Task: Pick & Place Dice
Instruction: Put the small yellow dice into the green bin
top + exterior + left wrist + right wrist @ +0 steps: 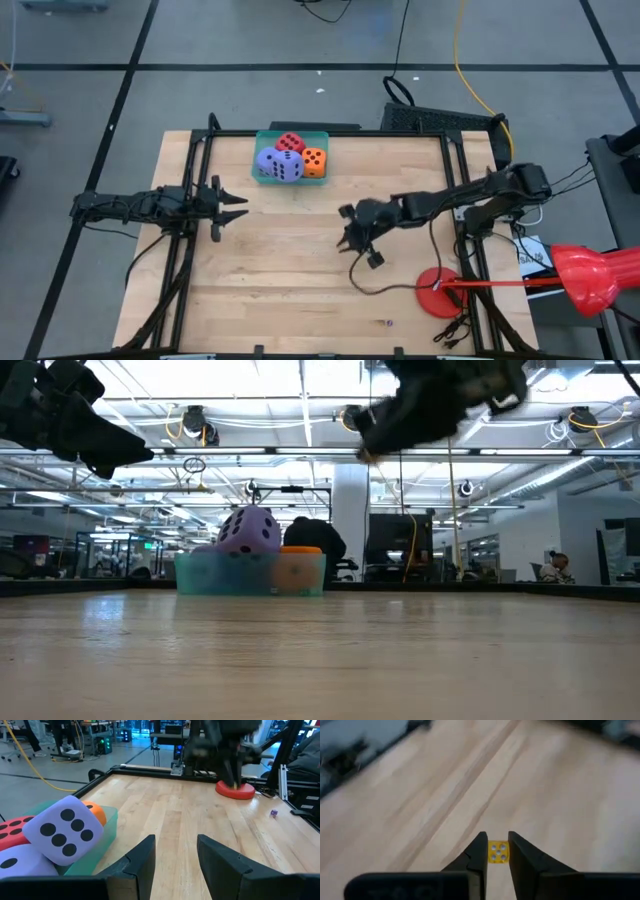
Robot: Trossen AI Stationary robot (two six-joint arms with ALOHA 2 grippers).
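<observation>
Currently the right gripper (496, 840) is clamped on a small yellow die (497, 852), held above the middle of the desk (300, 270), right of centre. It's a cube, so no long axis; a pipped face points back at the wrist camera, sides square to the fingers. The four big dice sit piled in the teal tray (262, 178) at the desk's far edge, left of centre: red die (291, 143), orange die (314, 161) and two purple dice (268, 160), with one purple die (65, 827) tilted on top, six-pip face out. The left gripper (235, 205) hangs near the left edge, fingers apart, empty. A red disc (437, 292) sits by the right edge, and a tiny purple die (273, 812) lies near it.
</observation>
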